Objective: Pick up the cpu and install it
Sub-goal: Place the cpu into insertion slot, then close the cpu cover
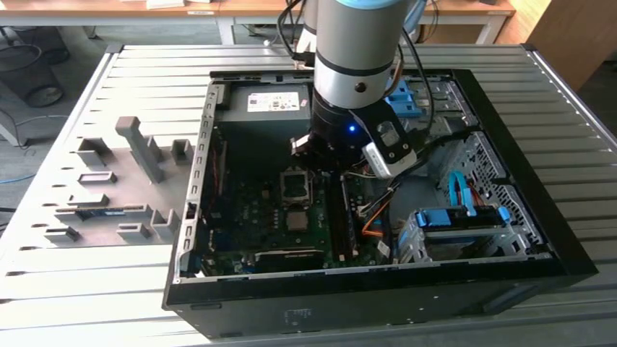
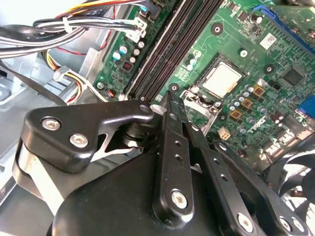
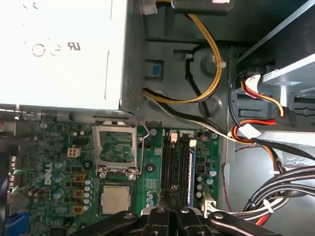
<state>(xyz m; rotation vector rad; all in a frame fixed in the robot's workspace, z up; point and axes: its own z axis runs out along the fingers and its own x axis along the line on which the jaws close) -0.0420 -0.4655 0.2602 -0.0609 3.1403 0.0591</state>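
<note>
Arm (image 1: pixel 352 79) reaches into the open computer case (image 1: pixel 204 159) in the exterior view; the cpu (image 1: pixel 297 220) lies on the motherboard (image 1: pixel 246 217) at 7 o'clock from the arm. In the second wrist view we see the gripper (image 2: pixel 172 101) pinched closed, empty, over memory slots (image 2: pixel 170 59), cpu (image 2: pixel 222 79) nearby. In the first wrist view, 1 raised socket frame (image 3: pixel 115 145) borders the cpu (image 3: pixel 115 199), cables (image 3: pixel 214 54) beyond; we judge straight vertical moves safest.

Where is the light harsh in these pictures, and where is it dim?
Exterior view: the case shades the motherboard, the slatted table shines. First wrist view: the white label is nearly washed out. Second wrist view: the cpu gleams pale.
</note>
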